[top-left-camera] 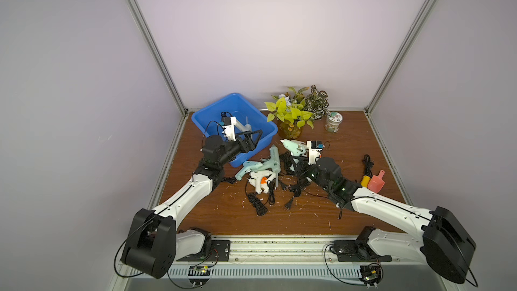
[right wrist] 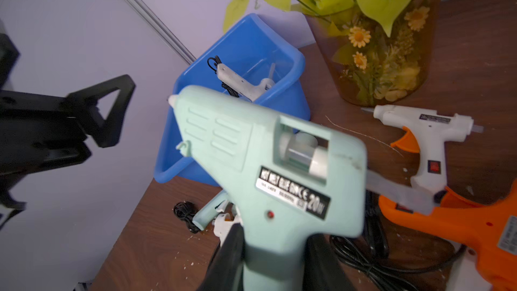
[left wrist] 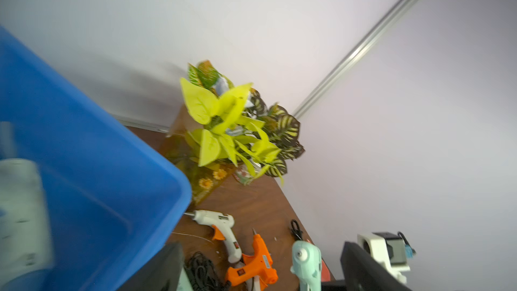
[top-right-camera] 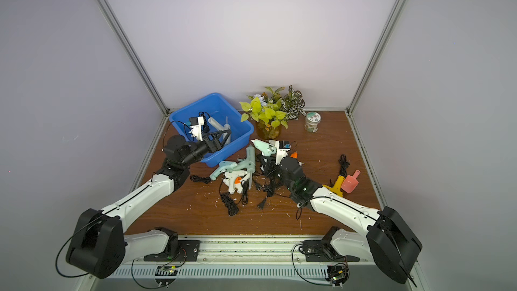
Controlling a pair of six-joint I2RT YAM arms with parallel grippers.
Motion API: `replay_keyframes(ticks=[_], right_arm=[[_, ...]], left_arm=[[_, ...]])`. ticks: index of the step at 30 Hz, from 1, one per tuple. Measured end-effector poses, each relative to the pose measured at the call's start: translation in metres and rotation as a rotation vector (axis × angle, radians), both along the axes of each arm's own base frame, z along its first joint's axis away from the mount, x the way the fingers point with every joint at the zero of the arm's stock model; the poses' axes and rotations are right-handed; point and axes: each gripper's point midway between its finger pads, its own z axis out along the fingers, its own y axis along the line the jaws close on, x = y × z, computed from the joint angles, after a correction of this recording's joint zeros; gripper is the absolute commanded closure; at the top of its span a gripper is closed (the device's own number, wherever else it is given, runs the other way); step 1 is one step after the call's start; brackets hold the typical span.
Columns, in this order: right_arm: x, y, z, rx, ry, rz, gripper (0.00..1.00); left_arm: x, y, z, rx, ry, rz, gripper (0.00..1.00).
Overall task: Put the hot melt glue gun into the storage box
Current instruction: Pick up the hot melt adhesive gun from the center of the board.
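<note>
The storage box (top-left-camera: 246, 109) (top-right-camera: 216, 100) is a bright blue tub at the back left, with a whitish glue gun (top-left-camera: 242, 127) (right wrist: 240, 82) lying inside. My left gripper (top-left-camera: 253, 139) (left wrist: 263, 272) hovers over the box's near side, open and empty. My right gripper (top-left-camera: 298, 162) (right wrist: 275, 250) is shut on the handle of a mint-green hot melt glue gun (top-left-camera: 293, 146) (right wrist: 265, 158). The gun is lifted above the table, right of the box, nozzle toward it. Several more glue guns (top-left-camera: 263, 169) lie in a pile between the arms.
A leafy plant in an amber vase (top-left-camera: 291, 118) and a small jar (top-left-camera: 333, 122) stand at the back. An orange gun (right wrist: 461, 219) and a white gun (right wrist: 425, 130) lie near the vase. Black cords (top-left-camera: 257, 204) trail forward. A pink scoop (top-left-camera: 376, 181) lies at the right.
</note>
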Motion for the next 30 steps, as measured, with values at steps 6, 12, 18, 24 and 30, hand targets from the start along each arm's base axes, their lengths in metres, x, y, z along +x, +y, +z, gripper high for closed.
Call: replay_keyframes(ticks=[6,12,18,24,30], right_arm=[[-0.001,0.011,0.015,0.04,-0.054,0.054,1.0],[-0.001,0.019,0.013,0.046,-0.057,0.085,1.0],[0.0,0.025,0.015,0.047,-0.061,0.101,1.0],[-0.003,0.03,0.019,0.046,-0.073,0.12,1.0],[0.001,0.034,0.025,0.037,-0.09,0.112,1.0]], left_arm=[[-0.021,-0.047,-0.007,-0.032,0.002,-0.205,0.08],[-0.034,-0.076,-0.001,-0.038,-0.028,-0.313,0.14],[-0.033,-0.087,-0.008,-0.035,-0.016,-0.344,0.26],[-0.028,-0.092,-0.022,-0.03,0.027,-0.353,0.5],[-0.025,-0.095,-0.022,-0.031,0.025,-0.346,0.83]])
